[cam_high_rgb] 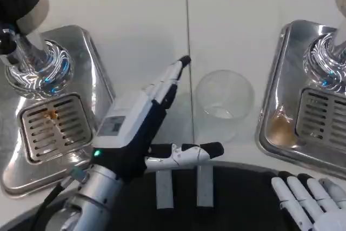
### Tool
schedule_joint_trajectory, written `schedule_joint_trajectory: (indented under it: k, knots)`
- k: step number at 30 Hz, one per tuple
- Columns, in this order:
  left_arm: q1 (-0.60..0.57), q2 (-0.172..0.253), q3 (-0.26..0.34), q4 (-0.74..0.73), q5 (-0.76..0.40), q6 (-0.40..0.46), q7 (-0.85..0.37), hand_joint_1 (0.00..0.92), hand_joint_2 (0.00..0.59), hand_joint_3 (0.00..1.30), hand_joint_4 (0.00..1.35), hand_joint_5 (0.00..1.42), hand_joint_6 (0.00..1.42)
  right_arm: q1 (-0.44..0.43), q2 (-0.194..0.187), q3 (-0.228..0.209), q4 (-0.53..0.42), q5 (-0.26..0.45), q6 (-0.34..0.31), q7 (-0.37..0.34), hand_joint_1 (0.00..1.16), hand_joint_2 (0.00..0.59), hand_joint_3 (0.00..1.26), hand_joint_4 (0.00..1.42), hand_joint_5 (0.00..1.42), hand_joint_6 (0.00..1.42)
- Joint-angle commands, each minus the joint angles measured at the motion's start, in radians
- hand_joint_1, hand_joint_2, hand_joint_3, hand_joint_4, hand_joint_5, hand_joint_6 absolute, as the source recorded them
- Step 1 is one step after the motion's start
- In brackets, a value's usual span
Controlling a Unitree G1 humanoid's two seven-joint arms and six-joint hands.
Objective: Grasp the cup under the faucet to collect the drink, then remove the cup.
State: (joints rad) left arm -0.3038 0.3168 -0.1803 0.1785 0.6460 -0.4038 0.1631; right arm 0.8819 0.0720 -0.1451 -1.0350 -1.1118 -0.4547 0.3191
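A clear plastic cup (223, 103) stands upright on the white table between two steel drip trays. My left hand (146, 114) hovers just left of the cup with its fingers stretched toward the far side and the thumb pointing right below the cup; it holds nothing and does not touch the cup. My right hand (308, 198) lies at the bottom right corner with fingers spread, empty. The left dispenser's faucet base (38, 68) rises from the left drip tray (92, 47), and the right faucet base (327, 60) from the right drip tray (275, 106).
Slotted drain grilles sit in both trays, the left grille (51, 125) and the right grille (321, 114). A seam (187, 25) runs down the white table. Two grey strips (184, 187) lie on the dark front edge.
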Motion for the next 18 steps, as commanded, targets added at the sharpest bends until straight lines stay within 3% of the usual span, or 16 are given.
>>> schedule_joint_trajectory:
  k: [1,6,18]
  knots:
    - [-0.034,-0.012,-0.040,0.041,0.021,0.014,0.008,0.257,0.045,0.00,0.00,0.09,0.20,0.022,0.030,-0.014,-0.012,0.013,-0.026,-0.011,0.35,0.361,0.00,0.00,0.00,0.04]
    - [-0.096,-0.025,-0.082,0.107,0.031,0.022,0.014,0.259,0.045,0.00,0.00,0.11,0.21,0.031,0.045,-0.014,-0.012,0.015,-0.046,-0.005,0.34,0.367,0.00,0.00,0.00,0.07]
    - [-0.148,-0.079,-0.101,0.206,0.009,0.016,0.072,0.259,0.046,0.00,0.00,0.15,0.26,0.061,0.057,-0.044,-0.012,0.038,-0.081,-0.010,0.33,0.367,0.00,0.00,0.00,0.07]
